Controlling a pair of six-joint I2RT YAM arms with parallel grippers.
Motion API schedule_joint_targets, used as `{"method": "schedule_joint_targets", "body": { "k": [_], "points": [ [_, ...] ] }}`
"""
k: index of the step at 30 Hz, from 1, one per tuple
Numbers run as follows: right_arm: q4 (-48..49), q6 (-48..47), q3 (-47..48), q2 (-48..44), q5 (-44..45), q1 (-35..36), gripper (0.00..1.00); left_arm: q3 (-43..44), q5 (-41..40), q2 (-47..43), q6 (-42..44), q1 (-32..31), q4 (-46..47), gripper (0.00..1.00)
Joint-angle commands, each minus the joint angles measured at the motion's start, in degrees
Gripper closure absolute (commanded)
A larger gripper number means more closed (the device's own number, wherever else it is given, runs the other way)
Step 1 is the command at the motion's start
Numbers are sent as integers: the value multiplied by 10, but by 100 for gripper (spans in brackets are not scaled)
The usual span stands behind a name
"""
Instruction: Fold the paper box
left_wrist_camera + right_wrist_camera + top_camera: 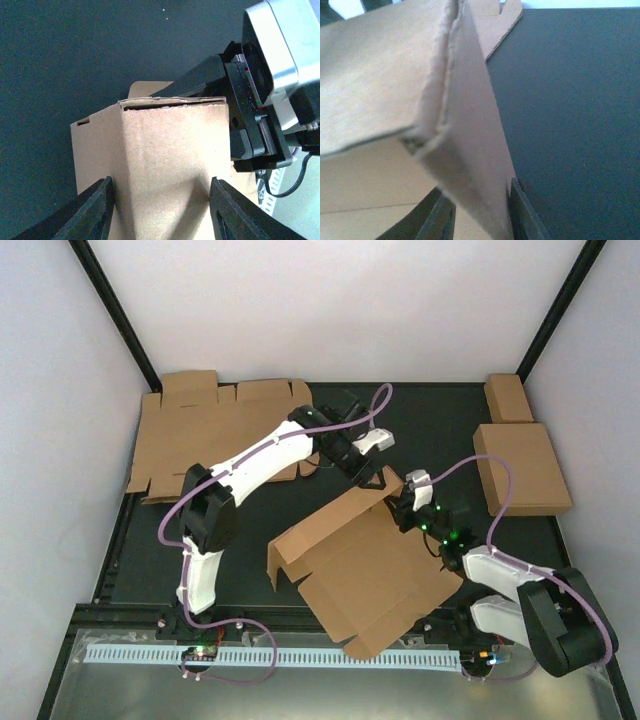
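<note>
At frame centre, right gripper [402,508] pinched a raised wall of the paper box [370,570], left gripper [370,478] straddling it, grip unclear; uneven pull could collapse the fold.

Flat cardboard sheets [190,435] far L, folded box [520,468] at R (smaller box [508,398] just behind), black mat [440,430].

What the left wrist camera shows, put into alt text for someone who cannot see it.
An upright folded wall of the paper box fills the gap between the two black fingers of the left hand. Behind its top edge, at right, the right hand reaches in against the cardboard, above the dark table.
</note>
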Motion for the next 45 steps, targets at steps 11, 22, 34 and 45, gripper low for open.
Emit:
{"method": "schedule_joint_targets", "body": {
  "k": [11, 22, 34, 45],
  "points": [
    [85, 22, -10, 27, 179, 72, 98, -7, 37, -3, 4, 11, -12, 45],
    [157, 13, -15, 96, 174, 92, 58, -40, 37, -12, 4, 15, -1, 45],
    [310, -2, -11, 220, 213, 98, 98, -48, 37, -19, 5, 32, -6, 45],
    [300, -12, -35, 183, 218, 100, 58, -54, 31, -33, 0, 40, 2, 44]
  ]
}}
